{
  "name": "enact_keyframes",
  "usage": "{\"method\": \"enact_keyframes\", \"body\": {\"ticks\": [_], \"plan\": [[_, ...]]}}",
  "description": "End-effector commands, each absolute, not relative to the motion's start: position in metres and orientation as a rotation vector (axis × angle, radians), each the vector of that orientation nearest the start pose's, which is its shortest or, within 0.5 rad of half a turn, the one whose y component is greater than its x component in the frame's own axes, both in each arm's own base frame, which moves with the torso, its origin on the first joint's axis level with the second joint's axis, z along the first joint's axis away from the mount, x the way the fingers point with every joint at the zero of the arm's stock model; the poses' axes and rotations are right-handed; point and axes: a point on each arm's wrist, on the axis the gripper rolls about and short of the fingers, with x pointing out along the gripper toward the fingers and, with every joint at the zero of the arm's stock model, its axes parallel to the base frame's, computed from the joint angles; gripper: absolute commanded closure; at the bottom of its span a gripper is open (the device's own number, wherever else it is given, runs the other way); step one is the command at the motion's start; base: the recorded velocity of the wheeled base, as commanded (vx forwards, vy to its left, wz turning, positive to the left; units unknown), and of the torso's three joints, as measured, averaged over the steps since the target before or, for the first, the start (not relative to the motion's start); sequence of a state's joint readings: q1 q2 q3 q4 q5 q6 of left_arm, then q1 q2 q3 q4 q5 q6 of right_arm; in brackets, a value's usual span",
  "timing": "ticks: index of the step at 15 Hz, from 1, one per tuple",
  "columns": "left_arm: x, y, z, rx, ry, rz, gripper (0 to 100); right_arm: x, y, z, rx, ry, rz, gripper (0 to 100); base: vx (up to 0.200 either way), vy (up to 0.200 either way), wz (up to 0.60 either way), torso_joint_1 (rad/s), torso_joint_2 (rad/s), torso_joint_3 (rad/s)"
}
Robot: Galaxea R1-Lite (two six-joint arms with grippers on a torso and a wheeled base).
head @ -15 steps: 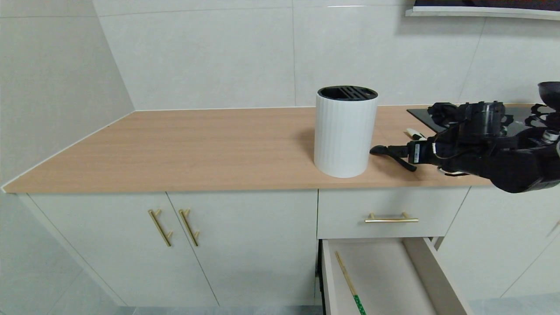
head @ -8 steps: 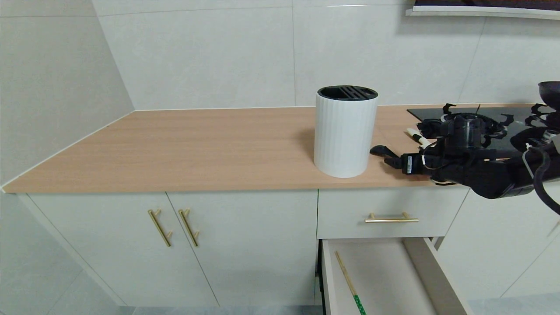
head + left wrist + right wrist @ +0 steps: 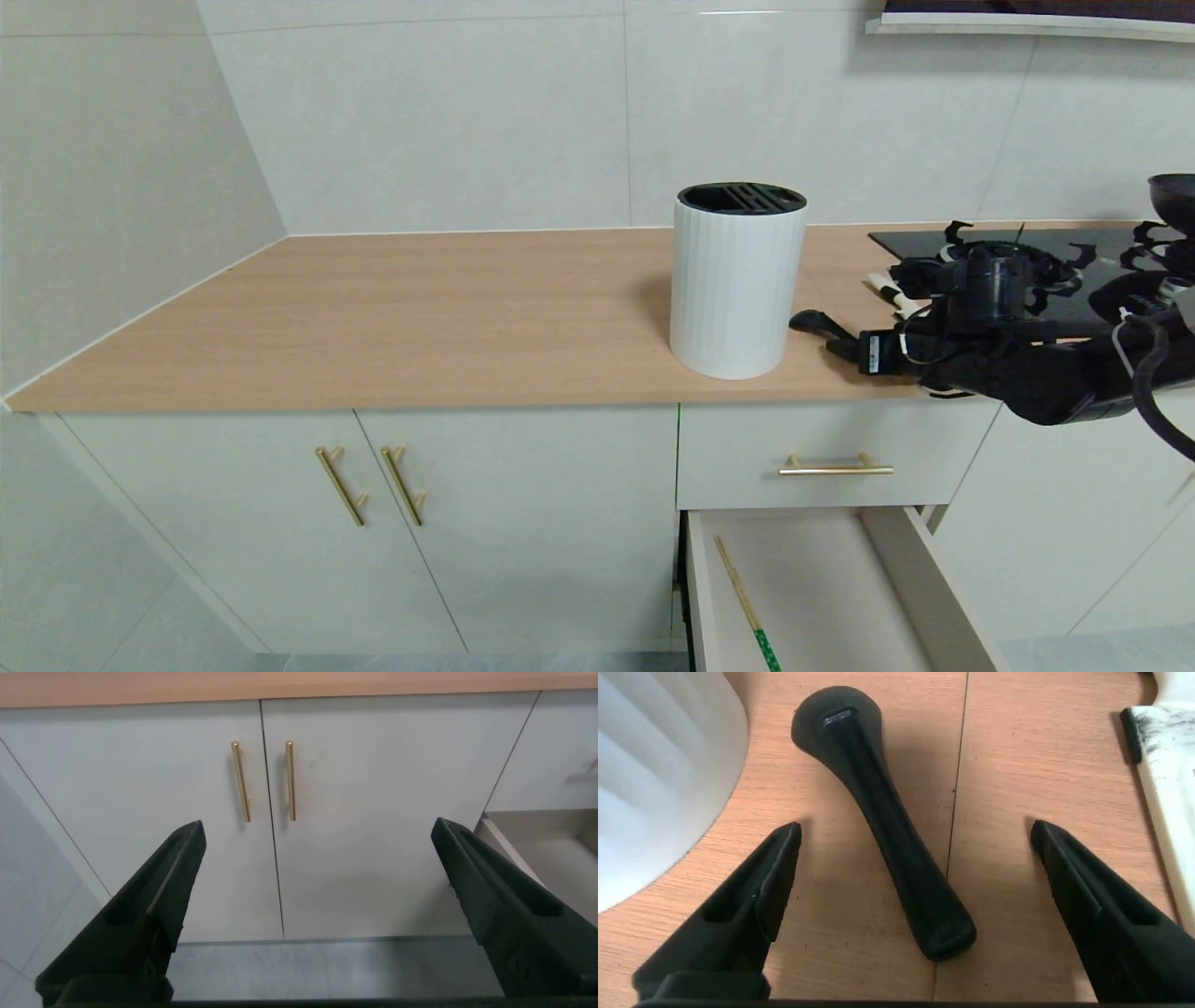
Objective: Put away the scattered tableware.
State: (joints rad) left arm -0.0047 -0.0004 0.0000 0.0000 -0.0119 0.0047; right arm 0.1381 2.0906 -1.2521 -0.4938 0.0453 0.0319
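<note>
A black spoon lies flat on the wooden countertop (image 3: 467, 317), just right of the white ribbed holder (image 3: 738, 280). My right gripper (image 3: 915, 835) is low over the counter and open, one finger on each side of the handle without touching it. In the head view the spoon's bowl end pokes out ahead of the right gripper (image 3: 840, 343); the rest of the utensil is hidden under the arm. A white-handled utensil (image 3: 887, 287) lies behind it. My left gripper (image 3: 316, 831) hangs open in front of the cabinet doors, holding nothing.
A black hob (image 3: 1008, 247) sits at the counter's right end. Below, a drawer (image 3: 896, 569) stands pulled out with a chopstick (image 3: 742, 588) inside. Two cabinet doors with gold handles (image 3: 264, 782) face the left gripper. The holder (image 3: 654, 784) stands close beside the right gripper.
The right arm has dropped lower toward the countertop, bringing its open fingers level with the black spoon. The spoon and holder have not moved.
</note>
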Motion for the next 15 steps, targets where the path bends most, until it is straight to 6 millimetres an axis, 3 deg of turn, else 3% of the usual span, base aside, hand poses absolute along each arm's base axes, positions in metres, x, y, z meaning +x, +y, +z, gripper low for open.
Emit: {"method": "enact_keyframes", "body": {"ticks": [1, 5, 10, 12, 15], "plan": [[-0.023, 0.000, 0.075, 0.005, 0.000, -0.017, 0, 0.413, 0.059, 0.148, 0.016, 0.345, 0.178, 100, 0.000, 0.000, 0.00, 0.000, 0.00, 0.000], [-0.023, 0.000, 0.075, 0.005, 0.000, -0.017, 0, 0.412, 0.059, 0.151, 0.016, 0.339, 0.177, 100, 0.000, 0.000, 0.00, 0.000, 0.00, 0.000], [-0.023, 0.000, 0.075, 0.005, 0.000, -0.017, 0, 0.397, 0.058, 0.172, 0.021, 0.345, 0.169, 100, 0.000, 0.000, 0.00, 0.000, 0.00, 0.000], [-0.023, 0.000, 0.075, 0.006, 0.000, -0.017, 0, 0.389, 0.058, 0.182, 0.023, 0.350, 0.164, 100, 0.000, 0.000, 0.00, 0.000, 0.00, 0.000], [-0.023, 0.000, 0.075, 0.005, 0.000, -0.017, 0, 0.356, 0.066, 0.209, 0.076, 0.365, 0.121, 100, 0.000, 0.000, 0.00, 0.000, 0.00, 0.000]]}}
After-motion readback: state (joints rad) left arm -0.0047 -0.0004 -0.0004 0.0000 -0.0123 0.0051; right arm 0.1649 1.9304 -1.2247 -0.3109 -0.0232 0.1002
